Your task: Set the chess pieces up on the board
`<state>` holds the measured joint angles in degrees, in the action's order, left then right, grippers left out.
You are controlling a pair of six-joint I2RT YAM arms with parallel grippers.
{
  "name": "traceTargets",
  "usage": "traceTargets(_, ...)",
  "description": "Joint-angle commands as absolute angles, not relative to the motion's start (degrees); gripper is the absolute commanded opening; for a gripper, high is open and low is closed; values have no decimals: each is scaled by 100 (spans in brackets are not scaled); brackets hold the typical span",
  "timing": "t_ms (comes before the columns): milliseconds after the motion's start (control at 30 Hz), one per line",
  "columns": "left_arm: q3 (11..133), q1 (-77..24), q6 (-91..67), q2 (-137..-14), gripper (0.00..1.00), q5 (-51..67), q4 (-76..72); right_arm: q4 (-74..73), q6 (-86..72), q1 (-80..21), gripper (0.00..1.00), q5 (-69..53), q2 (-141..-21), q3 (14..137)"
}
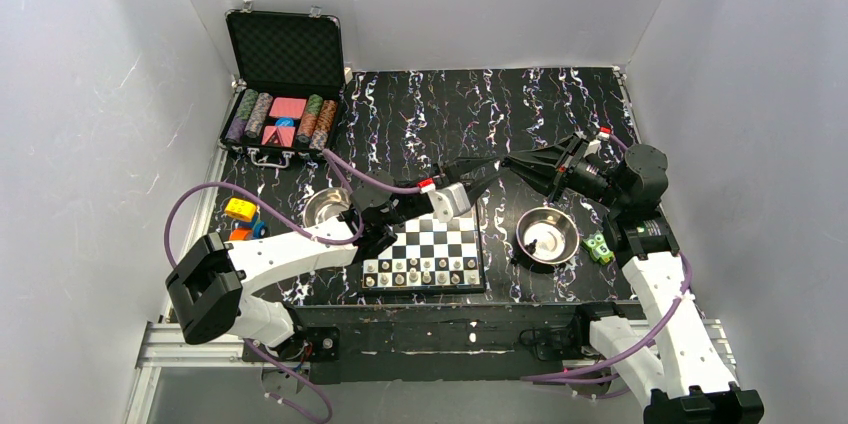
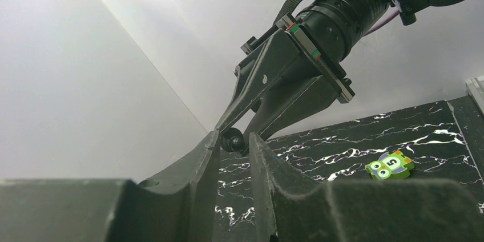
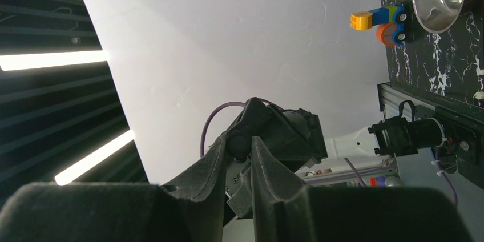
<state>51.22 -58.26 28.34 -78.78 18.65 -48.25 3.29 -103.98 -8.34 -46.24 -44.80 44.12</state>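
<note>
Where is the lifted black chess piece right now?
Top view: the piece hangs beyond the board's far right corner, between the meeting tips of the left gripper and right gripper.

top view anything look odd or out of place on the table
Nothing looks spilled. One odd sight: the left gripper and right gripper meet tip to tip in the air beyond the board, with one black chess piece between them.

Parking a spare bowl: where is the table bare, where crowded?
Bare: far strip of table from the case to the right wall. Crowded: near middle: board, left bowl, right bowl, left hand and right hand meeting at a chess piece.
</note>
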Motion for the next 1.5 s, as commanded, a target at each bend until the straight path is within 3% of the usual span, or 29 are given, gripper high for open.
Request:
traceTargets(0,5086,-5845,2872,-7683,23,1751,-4887,685,-10444,-853,1,-4661,-4372,4395)
traceTargets(367,5058,-5849,2890,-7684,1,1699,-4873,720,-10453,-853,1,-4676,-4383,4363)
traceTargets(467,5061,-5845,2888,-7686,0,1639,-4869,730,-10416,-853,1,-4676,-4385,4351)
traceTargets(700,5001,-5845,2825,-7614,0,1431,-4868,663,-10057,-848,45,-4579,-4455,4343)
traceTargets(800,4903,-5845,2636,-7539,0,997,-4870,560,-9612,-821,53,-4398,-4566,4387)
traceTargets(967,4631,-5832,2168,-7228,0,-282,-4568,-807,-8077,-716,56,-4044,-5012,4891)
traceTargets(1200,4430,-5681,1067,-6323,0,-1951,-2562,-1580,-7050,-507,55,-3748,-5344,5104)
traceTargets(1333,4491,-5472,355,-5791,0,-2299,-1005,-1871,-6742,-451,55,-3572,-5314,5120)
traceTargets(1467,4867,-4851,-1404,-5547,0,-2405,914,-1969,-6635,-423,54,-3544,-5286,5024)
